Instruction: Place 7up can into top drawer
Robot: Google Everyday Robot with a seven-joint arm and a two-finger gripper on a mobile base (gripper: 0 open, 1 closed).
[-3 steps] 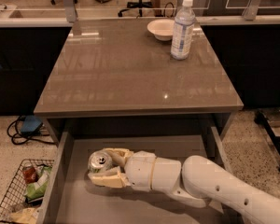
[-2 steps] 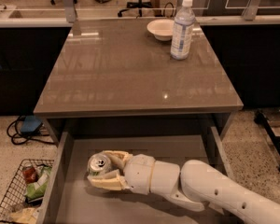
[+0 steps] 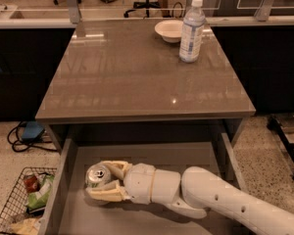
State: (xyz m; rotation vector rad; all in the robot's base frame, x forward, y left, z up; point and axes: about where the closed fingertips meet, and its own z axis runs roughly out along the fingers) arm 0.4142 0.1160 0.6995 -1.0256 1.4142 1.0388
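The 7up can (image 3: 97, 175) shows its silver pull-tab top inside the open top drawer (image 3: 152, 153), at the drawer's left part. My gripper (image 3: 102, 180) reaches in from the lower right on a white arm. Its two cream fingers (image 3: 108, 195) sit on either side of the can and close around it. The can's lower body is hidden by the fingers, so I cannot tell whether it rests on the drawer bottom.
A clear water bottle (image 3: 191, 30) and a white bowl (image 3: 169, 30) stand at the tabletop's far right. A wire basket (image 3: 24, 199) with packets sits on the floor left of the drawer. Office chairs stand behind the counter.
The gripper and can have shifted slightly left within the drawer; the grip is unchanged.
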